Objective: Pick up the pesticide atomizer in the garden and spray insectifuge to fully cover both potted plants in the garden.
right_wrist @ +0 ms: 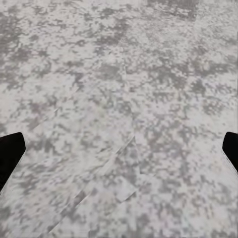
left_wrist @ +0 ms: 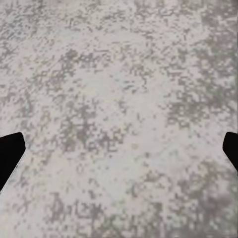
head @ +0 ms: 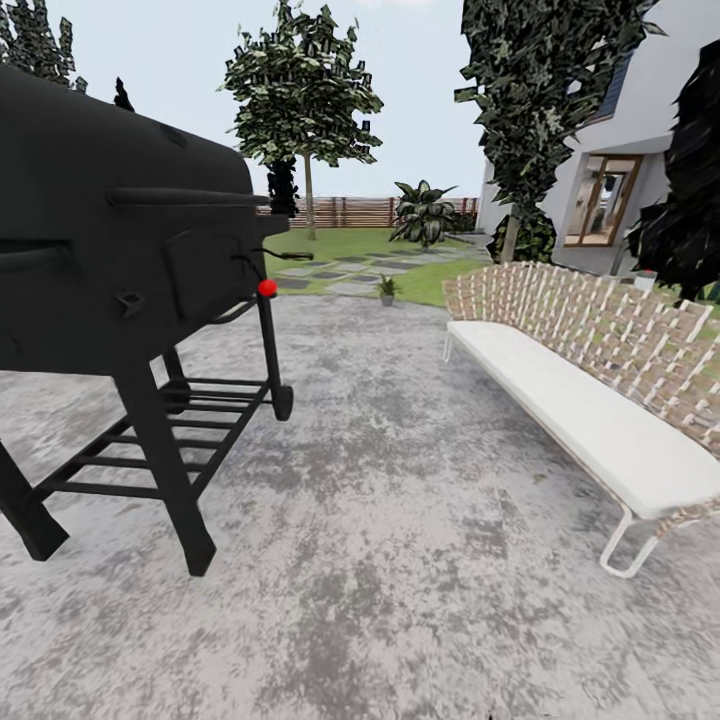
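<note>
Risk lay in clipping the black barrel grill (head: 120,230) or white woven sofa (head: 590,400) en route. One small grey-potted green plant (head: 386,290) stood far ahead by the lawn. Both end effectors (left_wrist: 119,153) (right_wrist: 119,153) gaped wide, empty.

Black grill (head: 120,250) — mottled grey patio (head: 400,560) — white bench (head: 590,420).

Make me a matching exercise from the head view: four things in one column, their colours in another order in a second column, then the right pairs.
Things:
1. grill
2. bench cushion
3. knob on the grill's side
4. potted plant at the lawn's edge

Colours:
A. red
B. green leaves, grey pot
C. black
D. white

Pairs: 1-C, 2-D, 3-A, 4-B
</note>
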`<state>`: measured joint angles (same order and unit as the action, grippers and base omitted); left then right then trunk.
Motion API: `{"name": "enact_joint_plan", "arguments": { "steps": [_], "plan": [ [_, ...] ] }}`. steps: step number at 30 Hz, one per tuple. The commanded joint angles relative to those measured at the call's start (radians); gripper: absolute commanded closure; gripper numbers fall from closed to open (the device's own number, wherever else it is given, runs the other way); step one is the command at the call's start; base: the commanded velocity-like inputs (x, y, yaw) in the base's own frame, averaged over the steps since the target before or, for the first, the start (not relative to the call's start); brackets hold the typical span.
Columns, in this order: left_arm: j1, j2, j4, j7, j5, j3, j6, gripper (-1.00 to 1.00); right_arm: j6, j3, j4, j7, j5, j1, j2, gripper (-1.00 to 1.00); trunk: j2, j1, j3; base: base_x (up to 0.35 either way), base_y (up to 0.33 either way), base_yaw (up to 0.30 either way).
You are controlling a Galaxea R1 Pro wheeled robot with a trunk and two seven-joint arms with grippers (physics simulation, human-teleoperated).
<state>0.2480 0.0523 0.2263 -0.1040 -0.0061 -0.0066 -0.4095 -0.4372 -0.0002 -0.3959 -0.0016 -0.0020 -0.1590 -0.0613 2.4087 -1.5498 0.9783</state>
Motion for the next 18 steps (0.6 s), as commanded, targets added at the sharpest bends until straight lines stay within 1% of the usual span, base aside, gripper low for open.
{"name": "enact_joint_plan", "arguments": {
  "steps": [1, 18],
  "plan": [
    [0.001, 0.0, -0.001, -0.003, -0.001, -0.001, -0.003, -1.0, -0.003, 0.0, 0.001, 0.0, 0.0, 0.0, 0.0, -1.0, 0.0, 0.0, 0.001, 0.338, -0.003, 0.0],
    [0.002, 0.001, -0.001, -0.003, -0.001, -0.001, -0.003, -1.0, -0.003, 0.003, 0.0, 0.001, 0.001, 0.0, 0.0, -1.0, 0.0, 0.0, 0.001, 0.338, 0.0, 0.0]
  ]
}}
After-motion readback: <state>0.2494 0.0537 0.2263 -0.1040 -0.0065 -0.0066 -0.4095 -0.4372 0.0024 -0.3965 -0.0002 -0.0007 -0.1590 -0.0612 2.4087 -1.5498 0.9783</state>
